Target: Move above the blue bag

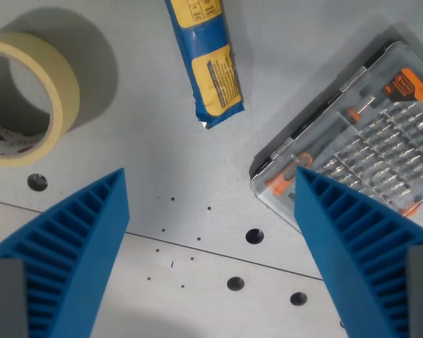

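Blue bag (207, 63) up top, off-centre. Gripper (210, 184) spread wide, holding nothing, mid-approach; probably needs nudging forward, away from tape roll (25, 98) and bit set (366, 134).

On the table (162, 162), the tape roll (28, 98) lies at the wrist view's left, the bag (206, 60) in the middle, the screwdriver bit case (359, 134) at the right.

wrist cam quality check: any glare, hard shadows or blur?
Wrist view: tape roll throws a soft dark shadow up-right on the table; mild glare on the clear bit case lid; blue bag sharp and cut off at the top; open claw fingers slightly soft at the bottom.
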Controlling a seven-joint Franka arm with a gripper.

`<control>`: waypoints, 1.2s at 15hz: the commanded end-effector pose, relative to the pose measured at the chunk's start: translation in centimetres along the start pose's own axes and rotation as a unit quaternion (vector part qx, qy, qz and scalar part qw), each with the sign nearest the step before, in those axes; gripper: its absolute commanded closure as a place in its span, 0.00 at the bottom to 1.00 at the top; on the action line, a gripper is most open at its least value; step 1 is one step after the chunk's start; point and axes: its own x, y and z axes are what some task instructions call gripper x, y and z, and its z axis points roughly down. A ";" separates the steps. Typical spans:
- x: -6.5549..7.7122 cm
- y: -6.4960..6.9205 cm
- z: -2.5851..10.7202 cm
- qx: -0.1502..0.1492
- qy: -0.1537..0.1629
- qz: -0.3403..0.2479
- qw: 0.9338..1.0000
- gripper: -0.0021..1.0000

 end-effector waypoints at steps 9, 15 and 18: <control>0.1 0.0 0.0 -0.001 0.001 -0.008 1.000 0.00; 0.6 -0.1 0.8 -0.002 0.004 -0.028 1.000 0.00; 1.1 -0.1 1.5 -0.002 0.003 -0.040 0.999 0.00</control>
